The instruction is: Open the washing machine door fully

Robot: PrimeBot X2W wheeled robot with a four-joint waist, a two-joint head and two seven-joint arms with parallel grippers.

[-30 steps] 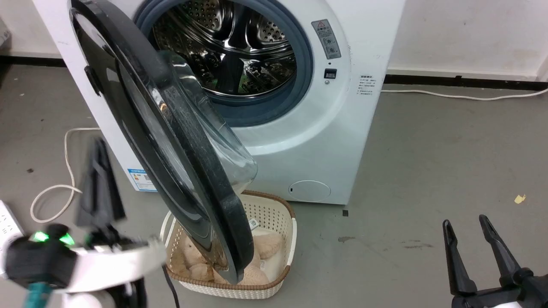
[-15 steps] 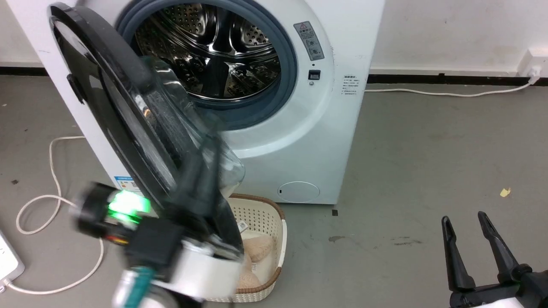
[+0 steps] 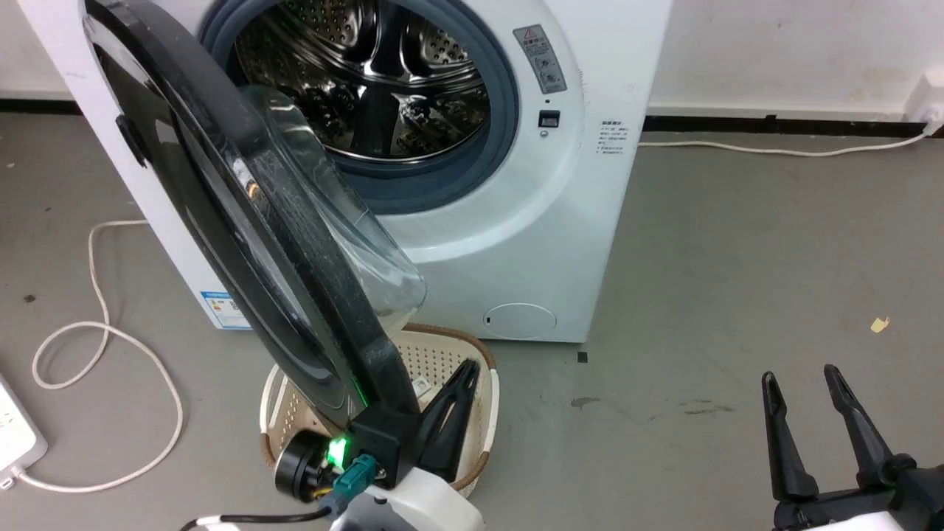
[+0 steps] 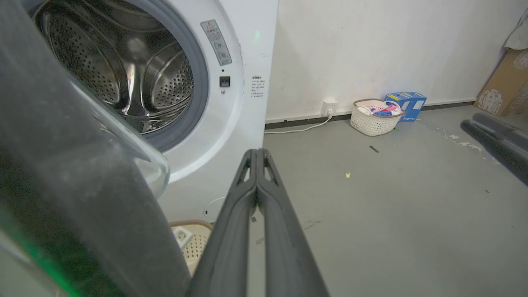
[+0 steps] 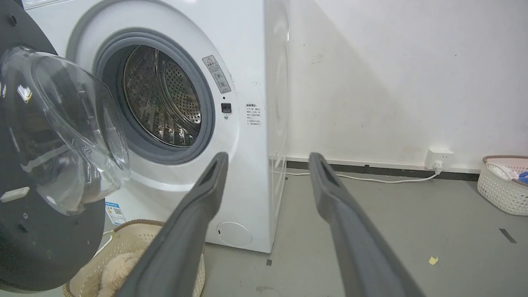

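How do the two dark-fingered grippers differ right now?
The left gripper has its fingers pressed together; the right gripper has them spread apart. The left gripper sits by the lower edge of the black-rimmed round washing machine door, above the cream laundry basket; the right gripper hangs over grey floor. Both hold nothing.

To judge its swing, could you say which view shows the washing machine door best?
Head view: the washing machine door shows nearly whole, swung out. Right wrist view crops it; left wrist view blurs it.
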